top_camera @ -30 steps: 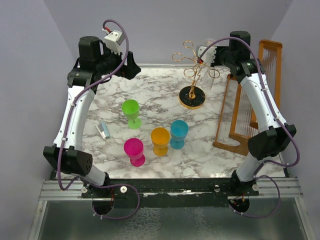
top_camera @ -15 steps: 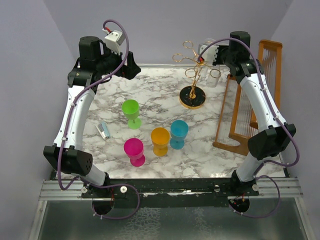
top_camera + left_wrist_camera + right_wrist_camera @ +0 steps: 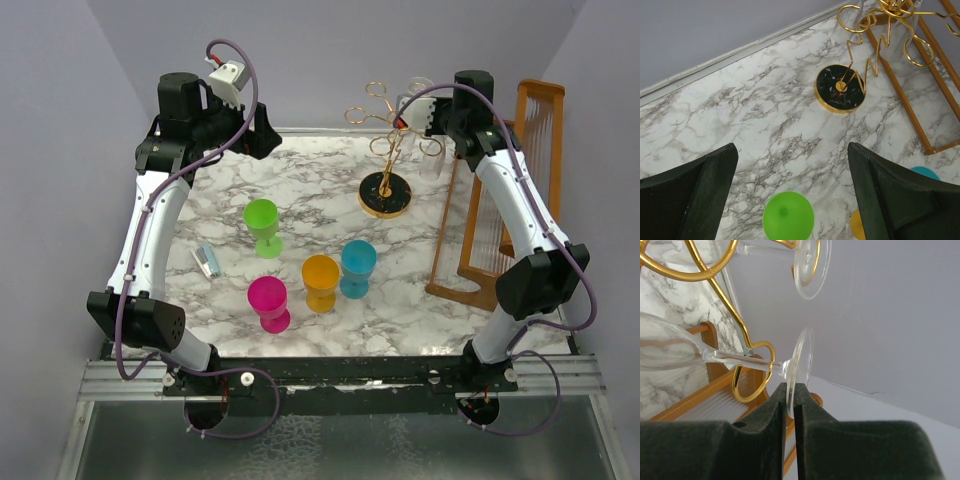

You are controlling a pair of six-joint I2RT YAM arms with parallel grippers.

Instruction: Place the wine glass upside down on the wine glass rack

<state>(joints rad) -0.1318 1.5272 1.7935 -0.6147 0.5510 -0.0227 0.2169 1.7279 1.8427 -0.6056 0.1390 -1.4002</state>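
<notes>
The gold wine glass rack (image 3: 388, 150) stands on its round black base (image 3: 385, 196) at the back right; it also shows in the left wrist view (image 3: 841, 88). My right gripper (image 3: 790, 390) is shut on the foot of a clear wine glass (image 3: 801, 365). The glass hangs bowl-down beside the rack (image 3: 432, 160), and its stem (image 3: 740, 359) passes through a ring-ended arm (image 3: 756, 371). A second clear glass (image 3: 810, 260) hangs from another arm. My left gripper (image 3: 792, 150) is open and empty, high over the back left of the table (image 3: 262, 135).
A green goblet (image 3: 262, 225), a pink goblet (image 3: 268, 303), an orange goblet (image 3: 321, 282) and a blue goblet (image 3: 357, 267) stand mid-table. A small silver-blue object (image 3: 206, 261) lies at the left. A brown wooden slatted frame (image 3: 480, 240) stands along the right edge, just beyond the rack.
My right gripper has carried the clear glass a little to the right, onto the rack's right-hand arm. The left arm has not moved.
</notes>
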